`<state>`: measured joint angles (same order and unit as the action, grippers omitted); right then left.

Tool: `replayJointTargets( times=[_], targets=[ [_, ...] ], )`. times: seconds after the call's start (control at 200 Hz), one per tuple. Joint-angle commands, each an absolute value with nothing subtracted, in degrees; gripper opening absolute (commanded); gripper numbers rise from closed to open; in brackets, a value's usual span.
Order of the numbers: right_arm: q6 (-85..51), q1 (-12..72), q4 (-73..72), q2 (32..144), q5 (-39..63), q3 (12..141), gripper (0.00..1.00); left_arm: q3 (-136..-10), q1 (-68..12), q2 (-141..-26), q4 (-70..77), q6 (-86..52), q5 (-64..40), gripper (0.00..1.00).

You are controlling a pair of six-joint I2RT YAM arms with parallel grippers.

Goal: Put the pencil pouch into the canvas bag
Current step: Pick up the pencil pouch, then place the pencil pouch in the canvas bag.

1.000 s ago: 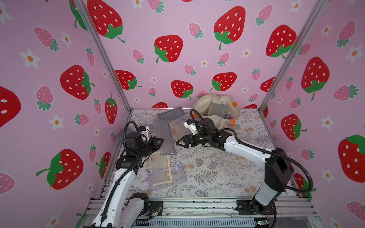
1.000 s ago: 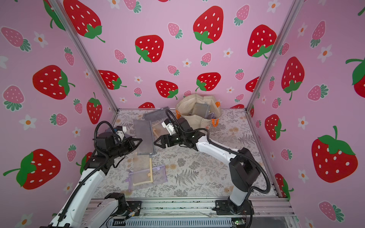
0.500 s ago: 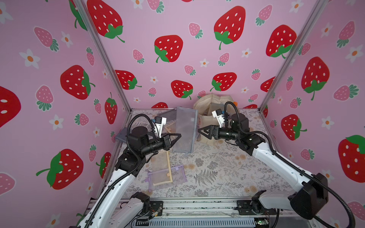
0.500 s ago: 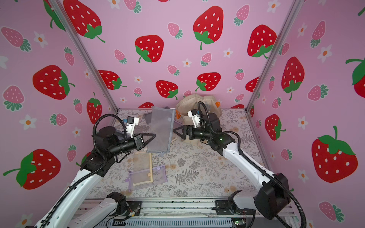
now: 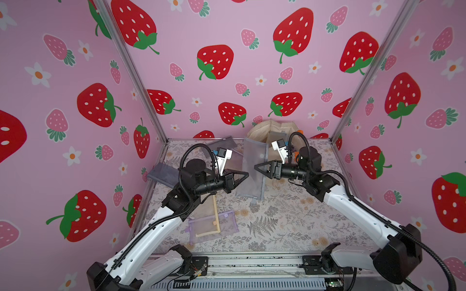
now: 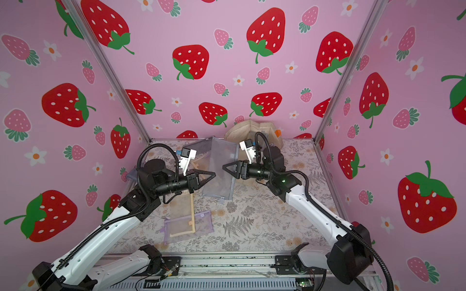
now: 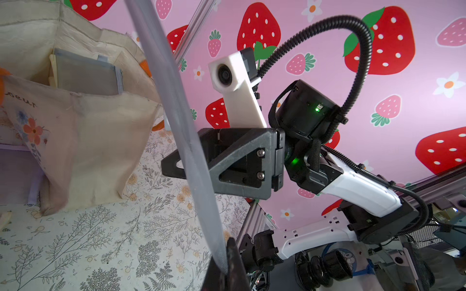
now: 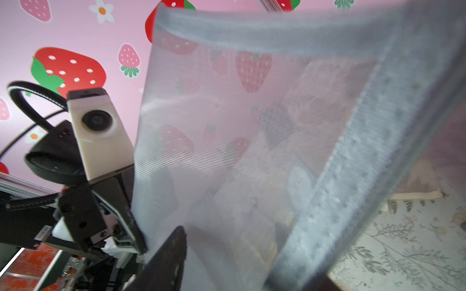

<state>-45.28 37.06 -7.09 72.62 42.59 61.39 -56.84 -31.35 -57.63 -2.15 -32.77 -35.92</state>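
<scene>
The left gripper (image 5: 247, 174) is clamped on an edge of the grey mesh pencil pouch (image 5: 253, 153), holding it upright over the bench (image 5: 290, 221) just before the canvas bag (image 5: 261, 129), probably for a handover. The right gripper (image 5: 255, 166) reaches the pouch's face, but its grip is unclear. The bag's cursive print is unreadable.

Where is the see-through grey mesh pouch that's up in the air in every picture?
In both top views: the grey mesh pouch hangs upright near the middle.
Left wrist: a thin edge-on strip slanting across the middle.
Right wrist: it fills most of the picture.
Shared landmark: the leafy-print table cover.
</scene>
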Motion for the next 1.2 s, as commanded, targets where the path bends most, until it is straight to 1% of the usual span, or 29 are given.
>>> replayJointTargets(
  times=[0.0,0.105,0.245,0.375,0.445,0.47,0.49,0.55,0.675,0.735,0.905,1.101,1.196],
  targets=[
    [-45.0,37.0,-9.8,70.1,42.4,60.9,0.41,-58.2,-31.7,-56.9,0.7,-32.6,-34.8,0.00],
    [-44.5,36.9,-9.4,68.8,41.2,60.2,0.27,-57.8,-31.7,-56.6,-0.2,-32.5,-33.3,0.00],
    [-43.9,36.7,-8.2,67.7,40.2,59.9,0.16,-56.6,-31.7,-56.0,-0.8,-32.6,-31.9,0.00],
    [-42.1,36.7,-5.2,67.4,38.7,60.5,0.00,-56.3,-31.7,-55.8,-3.0,-32.8,-29.7,0.00],
    [-39.7,36.6,-1.2,67.2,37.2,61.5,0.00,-56.1,-31.7,-55.5,-4.4,-32.4,-28.1,0.00],
    [-39.0,36.6,0.1,67.0,36.7,61.9,0.00,-55.8,-31.7,-55.4,-4.9,-32.3,-27.7,0.04],
    [-38.4,36.4,1.0,66.9,36.4,62.2,0.00,-55.6,-31.7,-55.2,-5.3,-32.2,-27.3,0.12],
    [-38.1,35.0,2.3,66.6,36.0,62.8,0.00,-55.0,-31.7,-54.5,-6.3,-32.0,-25.4,0.27],
    [-40.0,28.1,2.5,66.7,37.2,64.7,0.00,-53.8,-31.6,-54.3,-9.1,-31.4,-22.0,0.61],
    [-38.1,24.6,3.7,67.8,37.7,67.6,0.00,-53.1,-31.6,-54.3,-10.0,-31.2,-21.6,0.70],
    [-32.2,16.2,10.9,76.3,38.7,80.4,0.00,-51.3,-31.5,-54.0,-12.3,-30.5,-21.0,0.84],
    [-24.5,10.6,20.2,90.6,36.0,96.3,0.00,-50.6,-31.5,-53.1,-14.3,-29.2,-20.4,0.86],
    [-24.2,8.8,20.7,96.8,36.1,101.4,0.00,-49.8,-31.5,-52.8,-13.7,-29.2,-21.5,0.87]
  ],
)
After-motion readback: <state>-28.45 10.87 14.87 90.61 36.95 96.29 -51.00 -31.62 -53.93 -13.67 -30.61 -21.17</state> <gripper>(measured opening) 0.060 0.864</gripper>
